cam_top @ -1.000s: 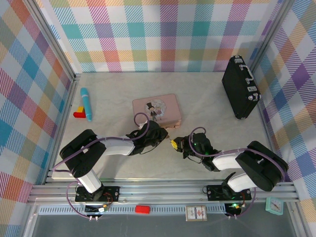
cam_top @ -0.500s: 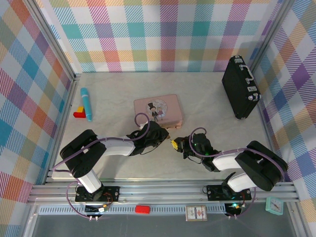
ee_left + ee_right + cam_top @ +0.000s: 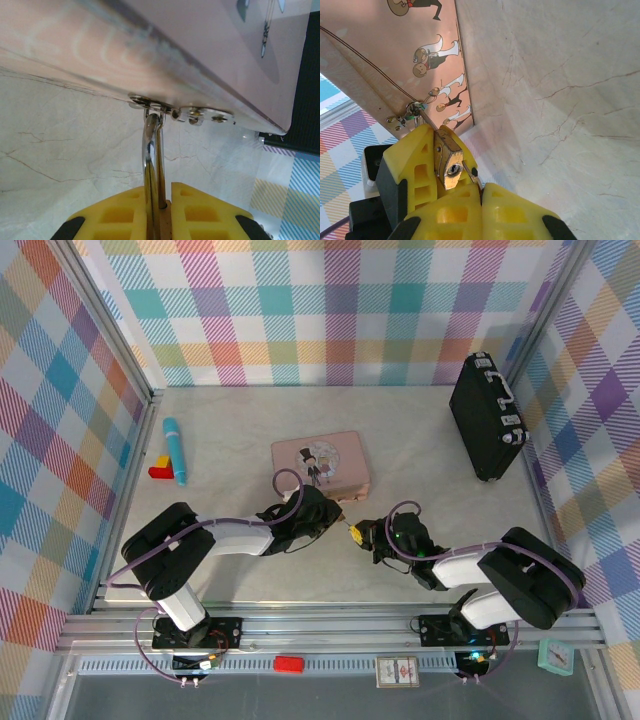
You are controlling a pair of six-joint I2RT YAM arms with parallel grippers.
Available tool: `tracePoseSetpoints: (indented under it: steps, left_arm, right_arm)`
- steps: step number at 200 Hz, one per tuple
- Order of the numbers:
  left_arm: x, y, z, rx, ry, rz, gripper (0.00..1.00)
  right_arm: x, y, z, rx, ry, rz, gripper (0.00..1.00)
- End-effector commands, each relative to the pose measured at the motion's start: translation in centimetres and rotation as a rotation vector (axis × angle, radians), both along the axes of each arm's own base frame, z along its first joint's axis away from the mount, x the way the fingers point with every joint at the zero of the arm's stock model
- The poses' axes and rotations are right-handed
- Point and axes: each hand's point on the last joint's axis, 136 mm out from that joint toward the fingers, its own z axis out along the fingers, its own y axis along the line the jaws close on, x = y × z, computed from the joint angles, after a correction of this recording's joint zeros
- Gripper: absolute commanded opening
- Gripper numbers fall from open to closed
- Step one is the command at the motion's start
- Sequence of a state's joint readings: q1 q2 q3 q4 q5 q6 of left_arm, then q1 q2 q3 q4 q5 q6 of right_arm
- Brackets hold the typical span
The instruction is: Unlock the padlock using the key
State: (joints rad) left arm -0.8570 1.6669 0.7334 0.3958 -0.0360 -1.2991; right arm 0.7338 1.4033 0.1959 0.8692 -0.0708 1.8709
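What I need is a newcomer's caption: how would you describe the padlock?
Start at the pink cartoon-printed tin mid-table. By its near right corner, the left tool pinches a tiny padlock whose silver shackle loops through the tin's clasp. It alone is a brass block with a keyhole.

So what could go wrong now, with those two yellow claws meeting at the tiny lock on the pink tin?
1. The thin dark metal key pinched in the right gripper looks just beside the keyhole of the small brass padlock; a push might skid it across the face.
2. The padlock's silver shackle hangs through the clasp of the pink tin, so a tug from the left gripper, which clamps the padlock, could drag the tin.
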Motion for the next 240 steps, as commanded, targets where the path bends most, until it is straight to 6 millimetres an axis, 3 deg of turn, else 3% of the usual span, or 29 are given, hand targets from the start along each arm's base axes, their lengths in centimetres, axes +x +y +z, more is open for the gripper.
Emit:
tracePoseSetpoints:
  steps: [1,158,240]
  left_arm:
    - [-0.1,-2.8,4.9,-0.152,-0.097,-0.050,0.00]
    - [0.2,-3.6,4.4,-0.183,-0.090,-0.049,0.00]
    - [0.2,-3.6,4.2,-0.195,-0.089,-0.043,0.00]
  right_arm:
    - [0.2,0.1,0.9,0.031,-0.025,-0.010,0.00]
    - [0.3,0.0,1.7,0.062,-0.043,-0.026,0.00]
    - [0.0,-1.0,2.0,0.026,-0.047,-0.049,0.00]
